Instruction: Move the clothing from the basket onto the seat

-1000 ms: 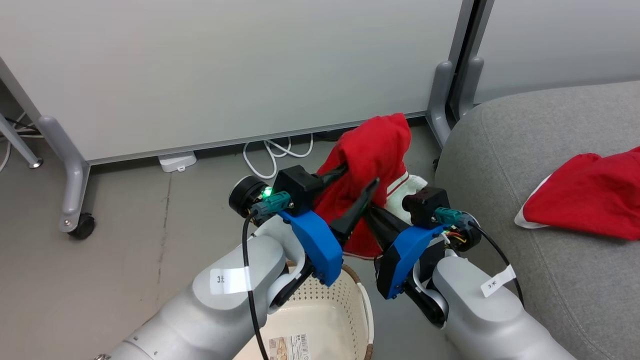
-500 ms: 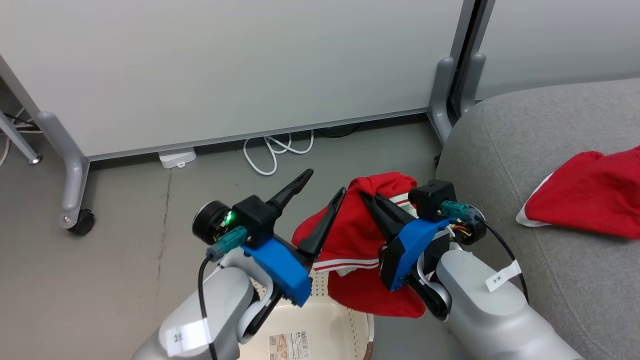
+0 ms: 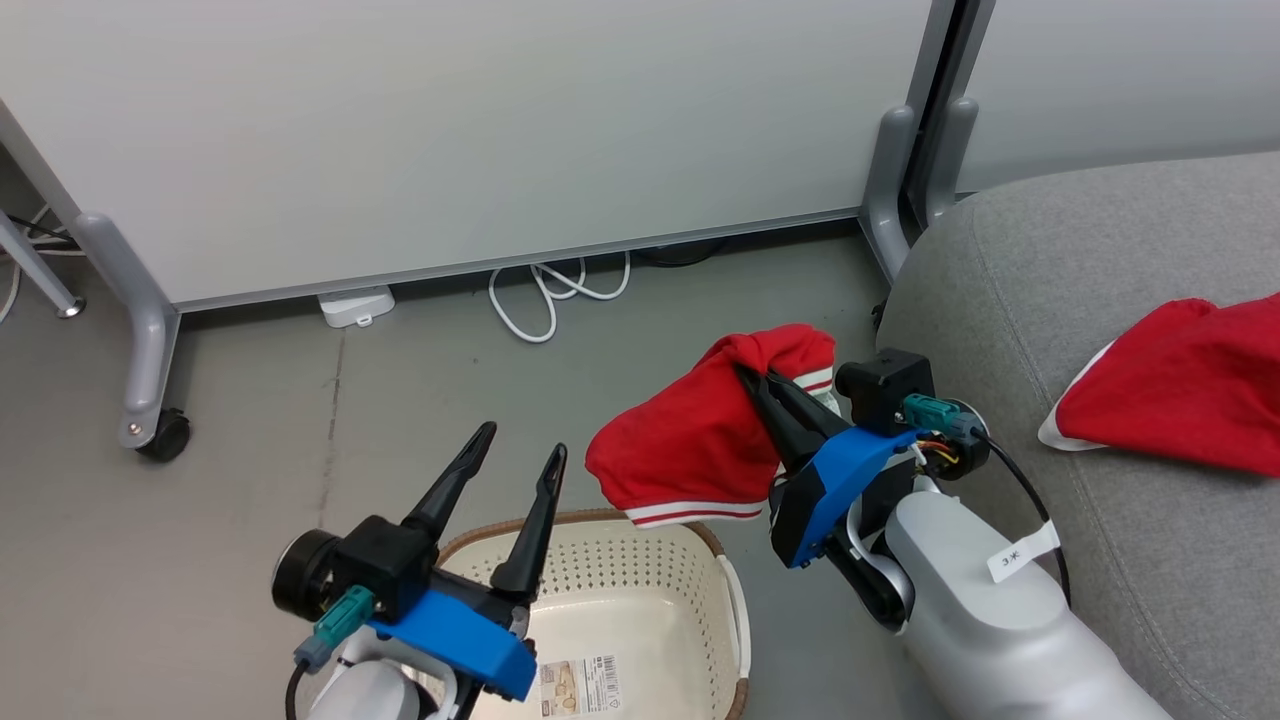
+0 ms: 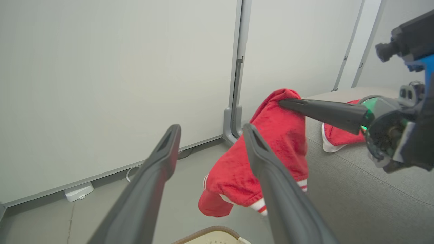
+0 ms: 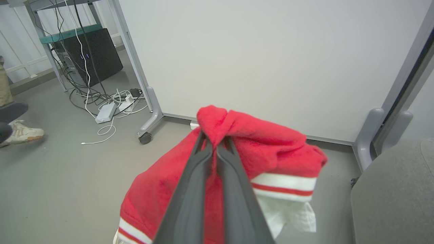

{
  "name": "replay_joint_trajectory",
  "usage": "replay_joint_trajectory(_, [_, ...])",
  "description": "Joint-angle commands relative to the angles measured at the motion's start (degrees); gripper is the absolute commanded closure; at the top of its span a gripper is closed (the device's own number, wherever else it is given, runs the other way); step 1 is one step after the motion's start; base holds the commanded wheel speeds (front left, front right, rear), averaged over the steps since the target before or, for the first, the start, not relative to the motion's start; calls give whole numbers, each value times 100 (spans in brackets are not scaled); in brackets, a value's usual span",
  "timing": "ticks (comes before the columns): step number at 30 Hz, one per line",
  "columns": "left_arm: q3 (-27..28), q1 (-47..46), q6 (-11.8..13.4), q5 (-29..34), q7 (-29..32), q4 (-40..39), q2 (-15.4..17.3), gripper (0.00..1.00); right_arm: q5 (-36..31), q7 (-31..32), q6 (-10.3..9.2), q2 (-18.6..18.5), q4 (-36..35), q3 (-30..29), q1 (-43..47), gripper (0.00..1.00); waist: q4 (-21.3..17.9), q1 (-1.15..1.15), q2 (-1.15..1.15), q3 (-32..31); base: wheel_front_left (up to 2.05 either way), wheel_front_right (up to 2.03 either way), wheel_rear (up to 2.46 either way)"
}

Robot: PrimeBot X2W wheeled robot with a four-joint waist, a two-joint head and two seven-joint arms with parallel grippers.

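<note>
A red garment with white stripe trim (image 3: 690,445) hangs bunched from my right gripper (image 3: 748,375), which is shut on its upper fold, left of the grey seat (image 3: 1090,260). The right wrist view shows the gripper (image 5: 213,144) pinching that clothing (image 5: 271,142). My left gripper (image 3: 525,442) stands open and holds nothing above the cream basket (image 3: 700,545). In its own view, the left gripper (image 4: 212,130) is apart from the hanging garment (image 4: 274,149). A second red garment (image 3: 1180,400) lies on the seat. The basket's visible floor shows just a label.
White partition panels on grey castor legs (image 3: 150,350) stand close behind, with a white cable (image 3: 545,300) and an adapter (image 3: 350,305) on the floor. A person's shoe (image 5: 20,132) and a dark computer tower (image 5: 91,54) are far left in the right wrist view.
My left gripper opened, let go of the red garment, and drew back down over the basket. The garment now hangs from the right gripper alone.
</note>
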Motion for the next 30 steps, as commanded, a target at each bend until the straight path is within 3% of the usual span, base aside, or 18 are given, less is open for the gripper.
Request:
replay_joint_trajectory(1, [218, 206, -23, 111, -14, -70, -60, 0, -72, -29, 1, 7, -57, -52, 103, 100, 4, 0, 0, 6, 0, 0, 0])
replay_joint_trajectory(10, [636, 554, -71, 379, -14, -120, -183, 0, -180, -29, 1, 6, -96, -97, 174, 100, -4, 0, 0, 18, 0, 0, 0])
replay_joint_trajectory(18, [566, 511, -66, 325, -14, -98, -159, 0, -15, -29, 1, 6, -150, -28, 234, 100, -142, 0, 0, 17, 0, 0, 0])
replay_joint_trajectory(30, [569, 503, -67, 282, -14, -163, -89, 0, -23, -28, 1, 7, -189, -72, 186, 100, -938, 0, 0, 124, 0, 0, 0])
